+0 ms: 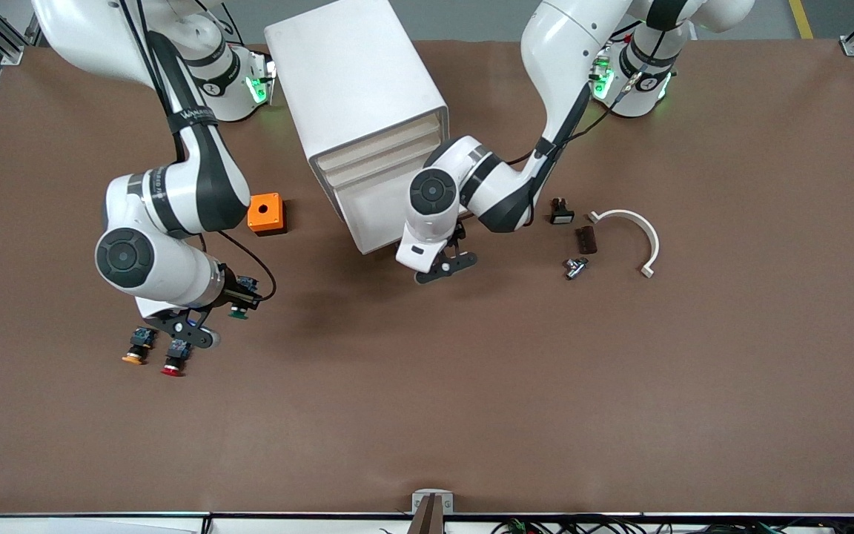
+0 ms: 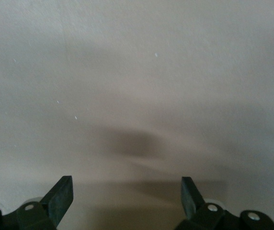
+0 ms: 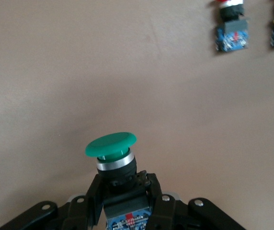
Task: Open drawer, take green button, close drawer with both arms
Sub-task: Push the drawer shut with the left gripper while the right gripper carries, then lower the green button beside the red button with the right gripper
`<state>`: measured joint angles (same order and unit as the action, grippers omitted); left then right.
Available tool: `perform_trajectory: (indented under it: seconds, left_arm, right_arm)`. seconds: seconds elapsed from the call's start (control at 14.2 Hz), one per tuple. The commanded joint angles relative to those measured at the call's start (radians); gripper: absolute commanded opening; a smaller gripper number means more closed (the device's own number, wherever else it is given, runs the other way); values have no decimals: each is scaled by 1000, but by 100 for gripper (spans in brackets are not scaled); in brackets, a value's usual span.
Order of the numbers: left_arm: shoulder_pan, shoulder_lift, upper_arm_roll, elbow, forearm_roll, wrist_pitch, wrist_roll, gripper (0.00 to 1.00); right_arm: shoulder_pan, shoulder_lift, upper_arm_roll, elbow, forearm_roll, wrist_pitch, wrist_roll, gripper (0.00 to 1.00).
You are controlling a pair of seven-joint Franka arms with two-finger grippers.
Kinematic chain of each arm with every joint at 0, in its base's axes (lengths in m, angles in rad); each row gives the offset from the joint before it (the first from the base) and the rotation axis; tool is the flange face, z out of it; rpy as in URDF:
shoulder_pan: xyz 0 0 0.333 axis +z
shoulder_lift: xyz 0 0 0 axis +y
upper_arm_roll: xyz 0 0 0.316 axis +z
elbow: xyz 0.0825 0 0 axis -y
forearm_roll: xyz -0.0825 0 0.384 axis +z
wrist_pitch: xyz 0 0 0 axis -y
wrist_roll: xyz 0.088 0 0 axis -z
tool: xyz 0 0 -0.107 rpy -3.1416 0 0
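I am clamping my right gripper (image 3: 122,196) on the button (image 3: 111,146), while my left gripper (image 2: 127,201) is hanging spread by the drawer (image 1: 386,211), which looks open.

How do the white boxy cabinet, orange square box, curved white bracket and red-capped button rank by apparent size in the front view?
1. White boxy cabinet
2. Curved white bracket
3. Orange square box, close to the bracket in footprint
4. Red-capped button

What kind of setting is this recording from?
Probably a robotics lab bench: two arms mounted at a brown-covered table, aluminium frame posts at its corners, and small parts laid out, such as a white cabinet and push buttons.
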<state>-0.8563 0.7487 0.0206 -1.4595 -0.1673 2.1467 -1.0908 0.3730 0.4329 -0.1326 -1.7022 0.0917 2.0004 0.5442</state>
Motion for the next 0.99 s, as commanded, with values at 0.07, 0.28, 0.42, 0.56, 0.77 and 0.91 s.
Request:
perform_trajectory:
  seconds: [0.07, 0.28, 0.42, 0.56, 0.77, 0.91]
  left_arm:
    - [-24, -6, -16, -2, 0, 6, -21, 99]
    - [-24, -5, -40, -5, -41, -22, -24, 99]
    - [-21, 6, -42, -5, -61, -24, -23, 99]
    - [-20, 3, -44, -7, -105, -30, -26, 99]
    - [-20, 1, -44, -7, -216, -31, -31, 99]
    - [-20, 1, -44, -9, -268, -42, -31, 99]
  right_arm:
    - [-16, -14, 13, -51, -69, 81, -82, 0]
    - [-17, -13, 13, -125, -104, 207, -113, 0]
    - [-51, 3, 14, -131, -104, 242, -179, 0]
    - [-52, 18, 14, -132, -104, 261, -182, 0]
    - [-69, 40, 14, -132, -104, 302, -173, 0]
    - [-86, 61, 14, -132, -89, 319, -152, 0]
